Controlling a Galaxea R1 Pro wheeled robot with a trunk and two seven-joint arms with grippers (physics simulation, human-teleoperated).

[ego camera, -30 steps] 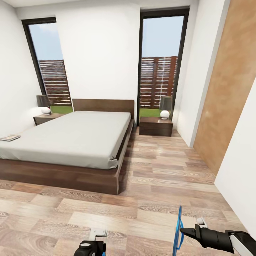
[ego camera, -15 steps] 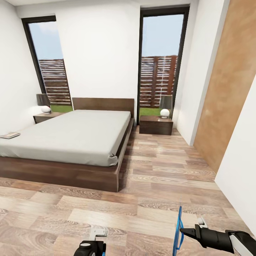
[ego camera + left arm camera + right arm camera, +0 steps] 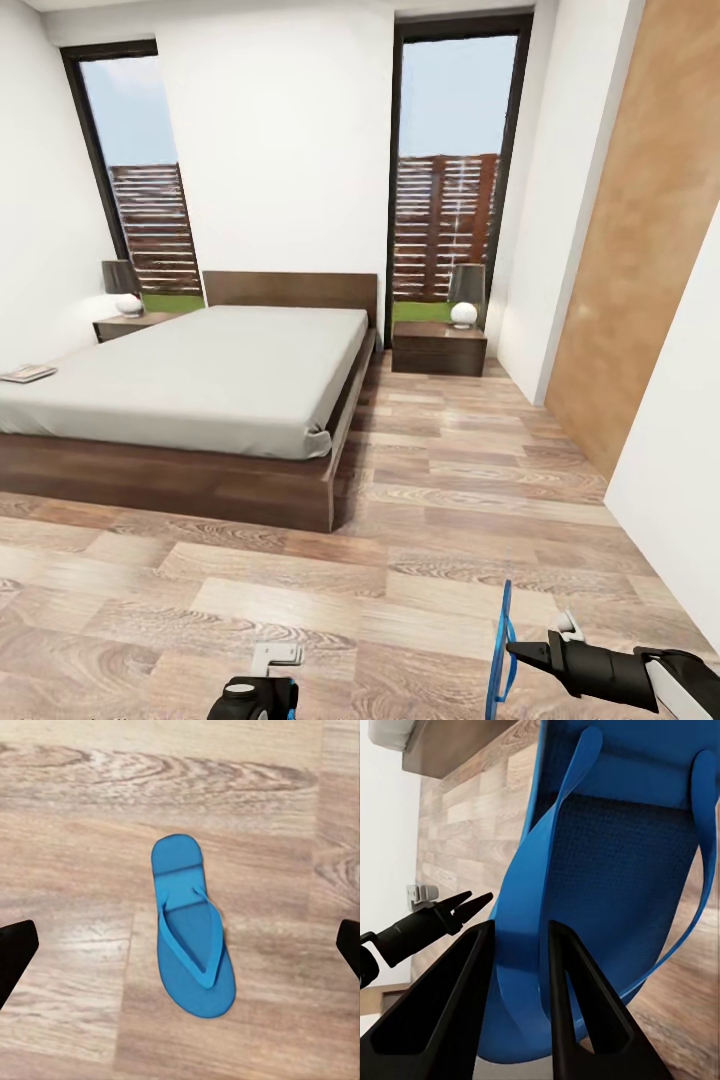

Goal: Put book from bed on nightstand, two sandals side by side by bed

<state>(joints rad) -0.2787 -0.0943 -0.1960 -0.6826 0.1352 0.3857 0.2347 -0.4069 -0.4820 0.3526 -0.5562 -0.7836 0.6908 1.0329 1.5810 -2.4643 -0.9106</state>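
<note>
Right gripper (image 3: 512,650) jaws pinch one sandal (image 3: 499,650) on edge above the floor; the book (image 3: 28,374) lies on the bed (image 3: 200,385). Left wrist: fingers spread wide over the other sandal (image 3: 190,925). Right wrist: fingers (image 3: 457,1012) clamp a strap.

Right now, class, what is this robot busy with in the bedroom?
The robot stands on the wood-plank floor at the foot end of the bed. Its right tool is shut on one blue sandal, pinching it by a strap so that it hangs on edge. The left tool is open above the other sandal, which lies flat on the floor. The book lies on the mattress near its far left edge, and a nightstand with a lamp waits beside the bed.
</note>
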